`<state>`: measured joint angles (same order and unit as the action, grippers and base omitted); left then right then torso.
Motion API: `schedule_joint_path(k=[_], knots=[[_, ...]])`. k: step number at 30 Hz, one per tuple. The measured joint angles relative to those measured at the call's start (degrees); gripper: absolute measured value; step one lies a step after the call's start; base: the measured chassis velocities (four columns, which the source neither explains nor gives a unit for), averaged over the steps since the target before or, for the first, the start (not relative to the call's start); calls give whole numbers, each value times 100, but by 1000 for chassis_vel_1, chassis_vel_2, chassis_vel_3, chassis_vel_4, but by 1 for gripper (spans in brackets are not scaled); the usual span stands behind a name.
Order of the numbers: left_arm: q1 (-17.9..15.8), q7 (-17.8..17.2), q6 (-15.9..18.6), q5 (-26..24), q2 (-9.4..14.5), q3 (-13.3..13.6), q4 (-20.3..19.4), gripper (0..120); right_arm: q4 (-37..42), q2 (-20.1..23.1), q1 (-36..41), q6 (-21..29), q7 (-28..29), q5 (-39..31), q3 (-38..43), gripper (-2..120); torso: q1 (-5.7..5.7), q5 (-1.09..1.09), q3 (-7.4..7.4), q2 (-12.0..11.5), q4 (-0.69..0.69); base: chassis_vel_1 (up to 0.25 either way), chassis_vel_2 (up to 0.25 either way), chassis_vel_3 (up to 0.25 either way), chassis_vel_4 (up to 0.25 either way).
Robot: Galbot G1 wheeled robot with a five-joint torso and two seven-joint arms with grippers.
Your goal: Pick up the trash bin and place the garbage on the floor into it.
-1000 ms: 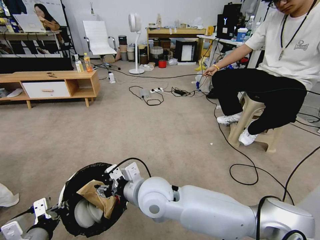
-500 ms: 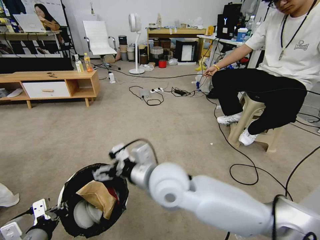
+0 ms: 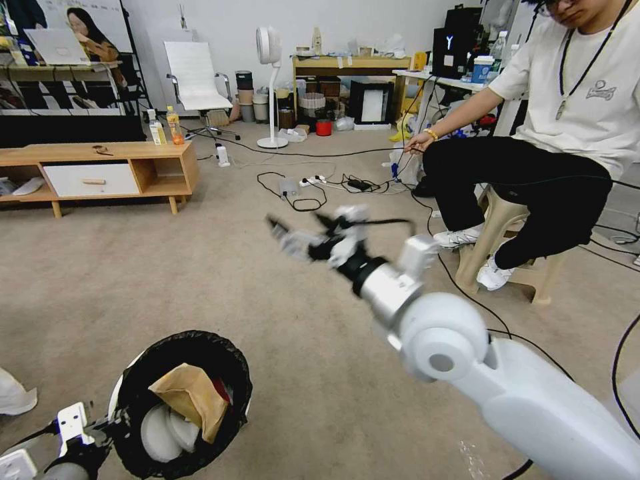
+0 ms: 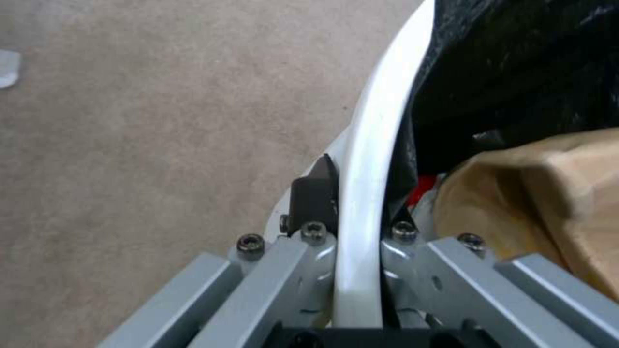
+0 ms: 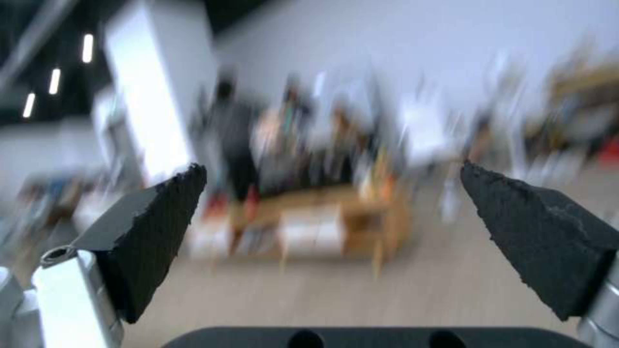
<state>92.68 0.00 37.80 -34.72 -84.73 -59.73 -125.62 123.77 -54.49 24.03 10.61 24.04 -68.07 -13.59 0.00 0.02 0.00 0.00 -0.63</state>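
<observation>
The round white plastic trash bin, lined with a crinkled black bag, sits low at the robot's left front, over the plain beige-grey short-pile carpet floor. The left gripper is at the bin's near-left edge; in the left wrist view its fingers are clamped on the white rim, one pad outside the wall and the other inside against the black liner. A crumpled brown paper bag lies inside the bin, with a sliver of red litter showing beside it and round white litter next to it. The right arm is extended forward and raised, well clear of the bin, with the right gripper held out above open carpet. In the right wrist view its two black pads stand wide apart and hold nothing.
</observation>
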Motion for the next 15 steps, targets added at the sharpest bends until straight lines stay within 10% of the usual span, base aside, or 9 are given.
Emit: schedule_joint_path(k=[15], knots=[[250, 0, -38, 148, -212, -107, -402, 1, 434, 319, 2667, -1141, -591, 2476, 3680, 100, 0, 1, -1, 0, -3, 0, 0, 0, 0]])
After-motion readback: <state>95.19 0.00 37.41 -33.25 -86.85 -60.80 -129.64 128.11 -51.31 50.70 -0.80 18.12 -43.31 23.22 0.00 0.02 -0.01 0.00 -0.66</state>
